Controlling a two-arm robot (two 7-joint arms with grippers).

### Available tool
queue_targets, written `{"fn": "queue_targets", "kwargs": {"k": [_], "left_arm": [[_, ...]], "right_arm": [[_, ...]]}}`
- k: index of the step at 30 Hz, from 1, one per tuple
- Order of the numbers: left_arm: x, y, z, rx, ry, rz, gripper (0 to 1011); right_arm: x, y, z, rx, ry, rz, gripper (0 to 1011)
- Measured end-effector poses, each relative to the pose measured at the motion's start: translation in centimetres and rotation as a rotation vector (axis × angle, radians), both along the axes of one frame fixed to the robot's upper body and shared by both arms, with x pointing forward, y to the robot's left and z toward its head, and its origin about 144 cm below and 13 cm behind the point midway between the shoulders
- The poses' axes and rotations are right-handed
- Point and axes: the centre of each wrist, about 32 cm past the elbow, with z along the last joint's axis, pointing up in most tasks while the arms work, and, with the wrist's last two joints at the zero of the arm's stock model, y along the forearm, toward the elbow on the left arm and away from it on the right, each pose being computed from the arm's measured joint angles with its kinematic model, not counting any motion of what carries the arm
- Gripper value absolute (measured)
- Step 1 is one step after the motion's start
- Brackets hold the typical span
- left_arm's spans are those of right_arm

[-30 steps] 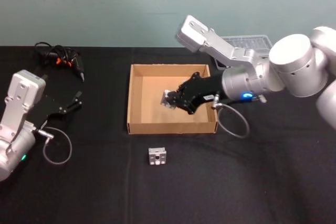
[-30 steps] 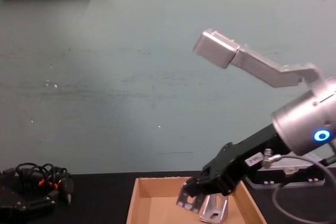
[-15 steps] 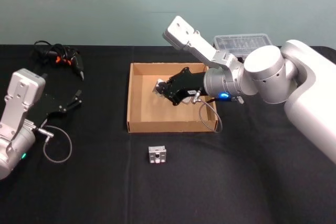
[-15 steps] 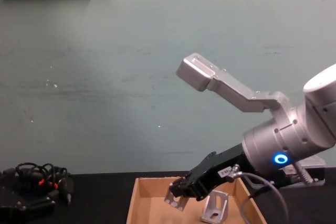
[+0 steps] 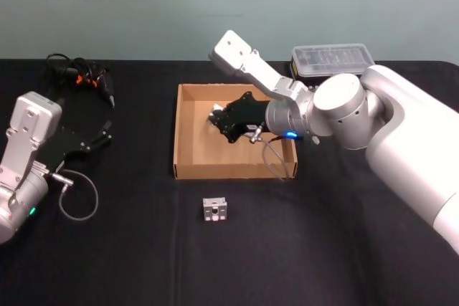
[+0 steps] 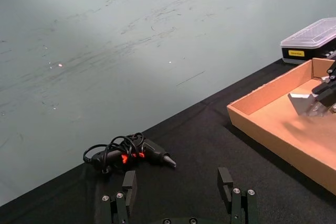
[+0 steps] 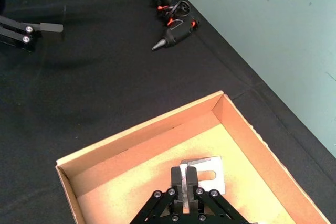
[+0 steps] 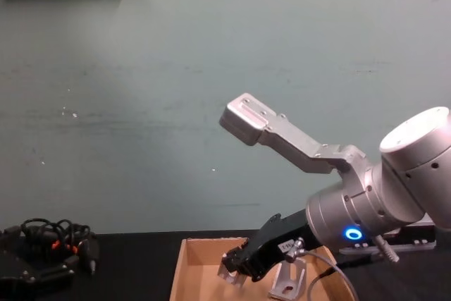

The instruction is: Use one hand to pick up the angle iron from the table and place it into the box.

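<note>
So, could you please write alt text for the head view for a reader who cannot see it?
The right gripper holds a metal bracket over the floor of a shallow cardboard box on a black table. A small metal block sits in front of the box, and the left gripper is parked open at far left.

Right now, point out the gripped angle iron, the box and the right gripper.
angle iron [image 7: 214, 181]: right wrist view, on its flat slotted plate.
box [image 5: 229, 172]: head view, on its near wall.
right gripper [image 7: 185, 178]: right wrist view, between its fingertips, shut on the angle iron.
</note>
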Motion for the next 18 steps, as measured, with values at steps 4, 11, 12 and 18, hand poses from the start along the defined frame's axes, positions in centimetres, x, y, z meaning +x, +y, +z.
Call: {"fn": "queue_targets", "kwargs": {"k": [4, 11, 12, 18], "left_arm": [[0.00, 0.00, 0.00, 0.000, 0.000, 0.000, 1011], [0.00, 0.00, 0.00, 0.000, 0.000, 0.000, 1011], [0.00, 0.00, 0.00, 0.000, 0.000, 0.000, 1012], [0.00, 0.00, 0.00, 0.000, 0.000, 0.000, 1011]], "right_arm": [[0.04, 0.27, -0.41, -0.010, -0.003, 0.004, 54], [0.03, 0.21, -0.28, -0.009, -0.004, 0.005, 54], [0.03, 0.21, -0.28, -0.009, -0.004, 0.005, 54], [0.01, 0.18, -0.21, -0.008, -0.003, 0.005, 176]]}}
